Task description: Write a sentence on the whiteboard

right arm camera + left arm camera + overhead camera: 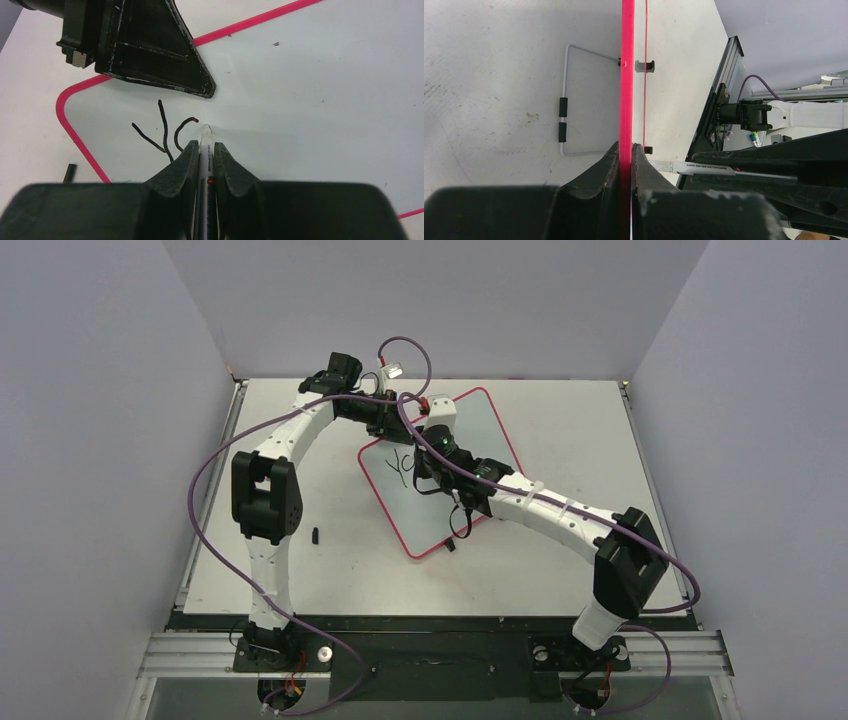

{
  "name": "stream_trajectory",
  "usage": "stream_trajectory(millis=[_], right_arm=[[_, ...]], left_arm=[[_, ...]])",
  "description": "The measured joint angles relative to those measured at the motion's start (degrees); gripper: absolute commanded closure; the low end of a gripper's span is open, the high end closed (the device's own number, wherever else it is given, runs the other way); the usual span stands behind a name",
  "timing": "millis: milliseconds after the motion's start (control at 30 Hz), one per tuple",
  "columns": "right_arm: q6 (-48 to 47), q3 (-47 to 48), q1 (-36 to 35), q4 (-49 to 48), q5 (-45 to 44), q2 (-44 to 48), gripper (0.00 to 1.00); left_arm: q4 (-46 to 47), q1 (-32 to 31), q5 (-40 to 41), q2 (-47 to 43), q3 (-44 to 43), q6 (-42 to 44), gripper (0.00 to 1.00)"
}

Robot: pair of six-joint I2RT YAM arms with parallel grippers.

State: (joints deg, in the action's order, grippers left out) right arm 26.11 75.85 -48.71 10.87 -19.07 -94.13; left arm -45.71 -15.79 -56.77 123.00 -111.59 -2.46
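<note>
The whiteboard (pixel 405 510) lies tilted on the table, white with a red rim. My left gripper (pixel 393 423) is shut on its far rim; in the left wrist view the jaws (pixel 625 147) pinch the red rim (pixel 626 75) edge-on. My right gripper (pixel 428 456) is shut on a grey marker (pixel 205 155), whose tip touches the board. Of the sentence (pixel 162 130) only a black "Y" and a curved stroke beside it show, just left of the tip. The letters also show in the top view (pixel 402 466). The left gripper's finger (pixel 150 45) rests on the board above the writing.
A small black cap (pixel 317 534) lies on the table left of the board; it also shows in the right wrist view (pixel 70 172). Two black clips (pixel 644 65) sit on one board edge. A wire stand (pixel 565 100) shows behind the board. Grey walls enclose the table.
</note>
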Motion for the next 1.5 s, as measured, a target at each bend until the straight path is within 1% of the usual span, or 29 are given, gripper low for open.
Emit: stream_trajectory(millis=[200, 533, 867, 967, 1267, 1500], right_arm=[[-0.37, 2.08, -0.13, 0.33, 0.24, -1.09, 1.0], [-1.01, 1.9, -0.5, 0.31, 0.48, -0.81, 1.0], [-2.12, 0.07, -0.76, 0.63, 1.25, 5.86, 1.0], [-2.27, 0.07, -0.35, 0.37, 0.87, 6.4, 1.0], [-2.54, 0.28, 1.55, 0.57, 0.85, 2.99, 1.0], [-2.78, 2.58, 1.92, 0.85, 1.14, -0.28, 1.0]], left_arm=[[0.0, 0.0, 0.02, -0.02, 0.0, 0.02, 1.0], [-0.09, -0.02, 0.04, -0.11, 0.0, 0.02, 1.0], [-0.39, -0.35, 0.59, -0.55, -0.13, 0.13, 1.0], [-0.44, -0.37, 0.63, -0.57, -0.17, 0.15, 1.0], [-0.55, -0.42, 0.72, -0.63, -0.2, 0.17, 1.0], [-0.63, -0.44, 0.76, -0.63, -0.22, 0.2, 1.0]])
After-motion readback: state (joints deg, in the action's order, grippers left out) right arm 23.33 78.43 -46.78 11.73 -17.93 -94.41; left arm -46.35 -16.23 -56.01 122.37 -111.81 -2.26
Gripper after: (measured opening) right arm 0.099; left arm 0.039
